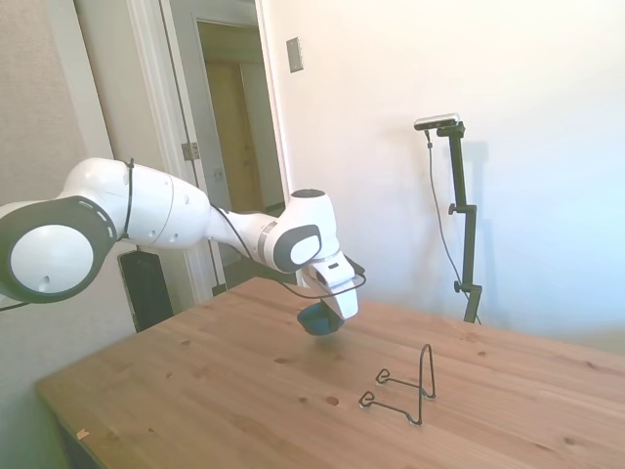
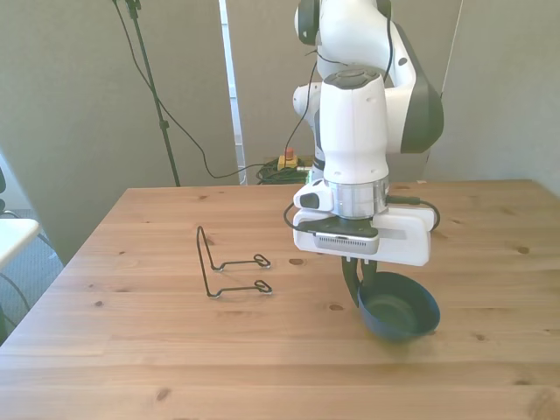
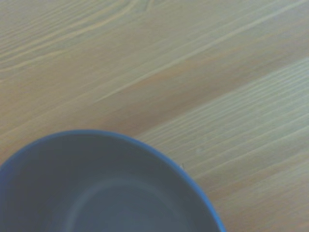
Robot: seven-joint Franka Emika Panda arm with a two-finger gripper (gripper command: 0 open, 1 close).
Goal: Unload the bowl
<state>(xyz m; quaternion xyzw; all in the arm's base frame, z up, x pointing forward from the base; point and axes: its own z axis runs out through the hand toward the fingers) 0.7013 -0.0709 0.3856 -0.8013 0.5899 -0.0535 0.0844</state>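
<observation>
Bowl point(image 2: 398, 308) first: a small, round, teal-blue dish with a darker inside sits in the lower right of the front view, held by its rim at the side nearest the gripper point(image 2: 354, 278). The two dark fingers point(image 2: 349, 273) reach down from the white hand and appear pinched together on that rim, one inside and one outside, though the contact itself is small and partly hidden. In the side view the bowl point(image 1: 316, 319) shows as a teal shape at frame centre, tucked under the hand and close to the wood; whether it touches the table or hangs just above it cannot be told. The wrist view is filled at its lower left by the bowl's point(image 3: 104, 193) smooth inside and thin blue rim, with wood grain beyond.

The bowl looks glossy, rigid and light, likely ceramic or hard plastic, so it could slip in a rim pinch and might chip if dropped. The rim is the only sensible place to hold it.

Left of centre in the front view stands the thin black wire rack point(image 2: 227, 265), holding nothing, well apart from the bowl.

The wooden table point(image 2: 131, 350) is pale pine with knots. Behind it are a plain wall, cables on the floor, and, in the side view's upper left, an open doorway point(image 1: 234, 107).
</observation>
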